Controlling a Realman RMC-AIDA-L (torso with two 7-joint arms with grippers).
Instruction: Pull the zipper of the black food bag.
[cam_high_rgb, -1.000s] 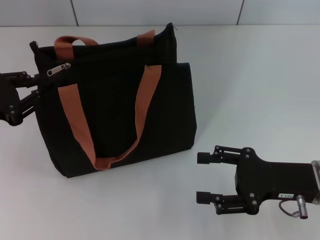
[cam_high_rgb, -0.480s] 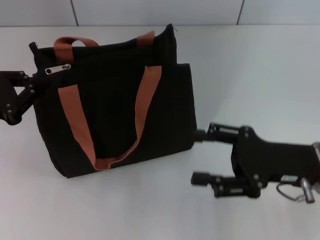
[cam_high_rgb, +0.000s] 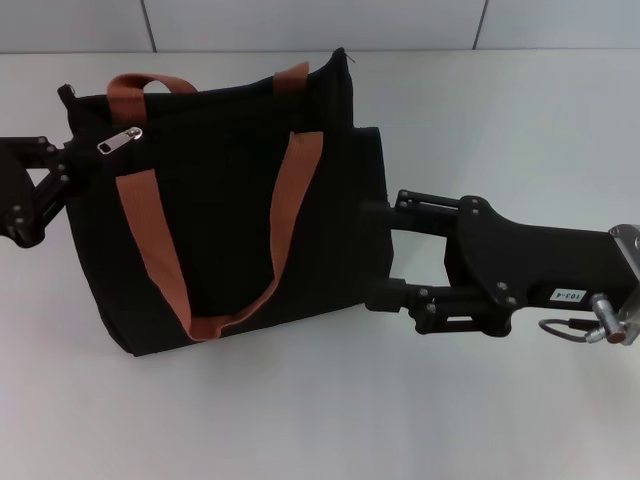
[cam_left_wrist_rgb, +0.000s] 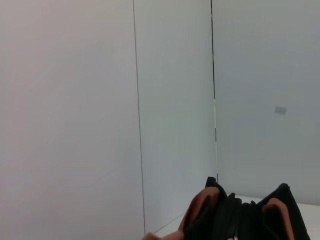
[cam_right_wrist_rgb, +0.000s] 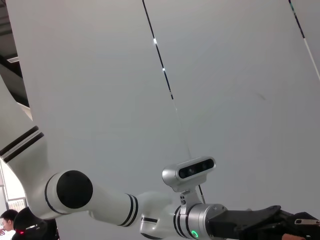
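The black food bag (cam_high_rgb: 230, 200) stands on the white table with two rust-brown strap handles (cam_high_rgb: 290, 200). Its silver zipper (cam_high_rgb: 118, 141) sits at the left end of the top zip track, pull tab lying flat. My left gripper (cam_high_rgb: 68, 170) is at the bag's left end, just below and left of the zipper, its fingers closed in on the bag's end edge. My right gripper (cam_high_rgb: 378, 253) is open, its two fingers (cam_high_rgb: 385, 296) reaching the bag's right side. The bag's top and handles show in the left wrist view (cam_left_wrist_rgb: 235, 217).
The white table (cam_high_rgb: 520, 130) stretches right of and in front of the bag; a pale panelled wall (cam_high_rgb: 300, 25) runs behind. The right wrist view shows my left arm (cam_right_wrist_rgb: 125, 207) and its black gripper (cam_right_wrist_rgb: 250, 220) farther off.
My right gripper has moved up and left from the table's front right to the bag's right side, staying open. The left gripper and the bag have barely shifted.
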